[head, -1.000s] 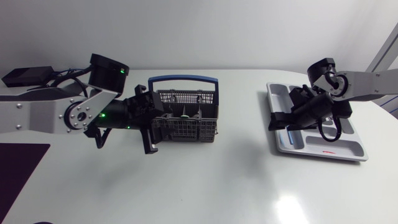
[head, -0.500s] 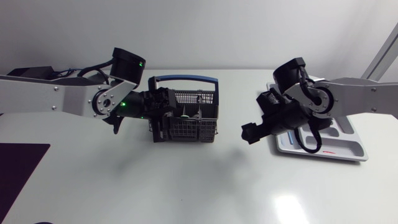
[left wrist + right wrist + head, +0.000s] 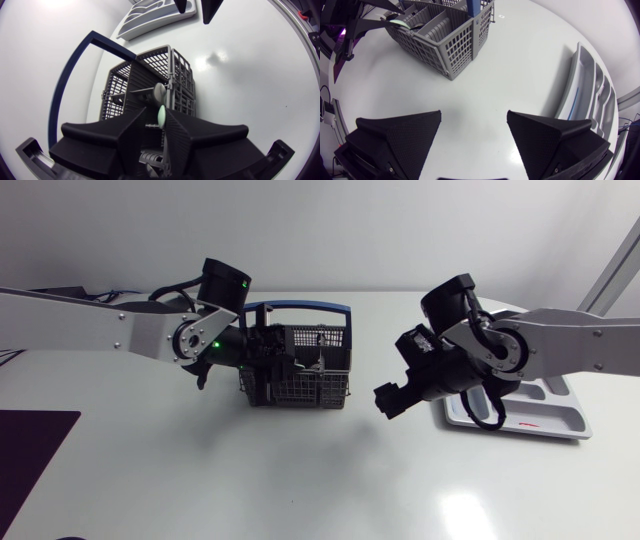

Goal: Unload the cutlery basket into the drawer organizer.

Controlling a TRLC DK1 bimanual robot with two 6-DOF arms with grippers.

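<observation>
Left gripper has pushed further into the cutlery basket, its fingers closing around a pale green handle. Right gripper, spread wide, has swung off the drawer organizer toward its 9 o'clock.

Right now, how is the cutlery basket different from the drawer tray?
The cutlery basket is tall, dark grey mesh with a blue handle; the drawer organizer is flat, pale grey and solid. In the basket a pale green handle stands upright; in the organizer a thin red piece lies flat. Both sit on the white table.
</observation>
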